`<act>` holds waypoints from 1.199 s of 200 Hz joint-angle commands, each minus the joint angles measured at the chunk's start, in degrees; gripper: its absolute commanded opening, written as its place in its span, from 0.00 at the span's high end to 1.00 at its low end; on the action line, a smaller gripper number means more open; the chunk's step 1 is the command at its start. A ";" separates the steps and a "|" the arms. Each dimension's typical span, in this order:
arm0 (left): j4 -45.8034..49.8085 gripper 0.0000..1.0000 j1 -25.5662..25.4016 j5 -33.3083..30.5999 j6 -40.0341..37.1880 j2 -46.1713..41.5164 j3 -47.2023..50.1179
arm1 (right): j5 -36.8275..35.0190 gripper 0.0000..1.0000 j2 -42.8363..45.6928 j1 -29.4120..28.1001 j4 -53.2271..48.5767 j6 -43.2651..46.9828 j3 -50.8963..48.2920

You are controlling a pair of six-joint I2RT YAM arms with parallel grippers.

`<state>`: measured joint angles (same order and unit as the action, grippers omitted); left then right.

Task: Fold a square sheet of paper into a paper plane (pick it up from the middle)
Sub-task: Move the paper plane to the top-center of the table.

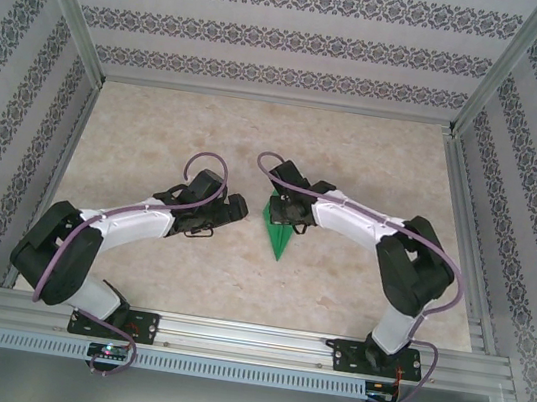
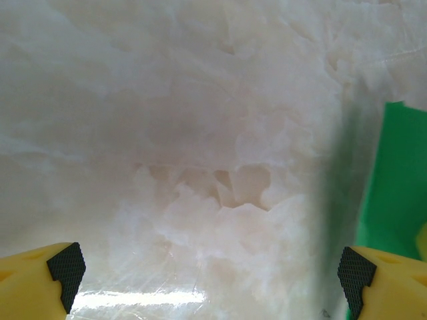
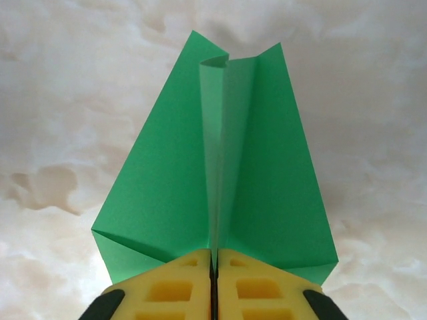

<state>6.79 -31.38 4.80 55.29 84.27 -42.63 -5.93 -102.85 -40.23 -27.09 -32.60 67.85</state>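
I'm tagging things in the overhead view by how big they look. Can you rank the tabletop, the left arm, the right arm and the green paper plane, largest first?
1. tabletop
2. left arm and right arm: they look about alike, so I won't rank them
3. green paper plane, clearly smallest

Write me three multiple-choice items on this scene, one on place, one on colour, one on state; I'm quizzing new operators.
1. Where is the paper?
A. Near the middle of the table
B. In the far left corner
C. On the metal rail

2. What colour is the paper?
A. Yellow
B. Green
C. White

3. How does the right gripper stand?
A. Wide open
B. Shut on the paper's raised middle fold
C. Shut on nothing

Key: 1 A, the overhead view puts it mid-table; 2 B, it is plainly bright green; 3 B, the wrist view shows the gripper pinching the upright crease.
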 commanded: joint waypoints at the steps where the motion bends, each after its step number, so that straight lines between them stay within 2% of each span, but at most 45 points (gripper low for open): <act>1: -0.60 0.00 0.48 0.52 -1.53 0.63 -0.21 | 1.50 0.87 -2.70 0.50 -0.03 0.78 1.72; 20: -0.12 0.00 0.49 0.13 -1.66 0.74 -0.35 | 1.14 0.82 -3.96 0.51 -0.71 0.76 2.60; 48: 0.76 0.00 0.49 -0.40 -1.76 1.22 -0.79 | 1.02 0.82 -4.62 0.53 -0.90 0.77 3.16; 82: 2.31 0.00 0.53 -1.04 -2.12 1.86 -1.68 | 0.04 0.94 -4.80 1.55 -1.01 1.62 4.04; 94: 3.17 0.00 0.50 -1.50 -2.23 1.82 -1.90 | -0.23 0.95 -4.81 2.60 -0.95 2.78 5.32; 122: 5.72 0.00 0.52 -3.62 -2.64 1.18 -2.32 | -0.32 0.96 -6.74 6.57 -0.11 7.88 11.12; 165: 9.10 0.00 0.52 -5.47 -3.86 1.09 -3.77 | 0.82 0.95 -15.09 12.56 -1.06 13.00 22.57; 215: 9.91 0.00 0.48 -5.58 -3.53 0.98 -3.95 | 1.08 0.93 -24.83 16.39 -7.15 13.58 34.86; 240: 10.51 0.00 0.50 -5.32 -3.78 0.77 -4.46 | 1.21 0.89 -27.60 17.19 -8.02 12.72 37.38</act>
<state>14.66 -31.38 0.62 52.64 85.52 -45.45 -5.02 -128.29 -23.49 -31.57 -20.36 102.37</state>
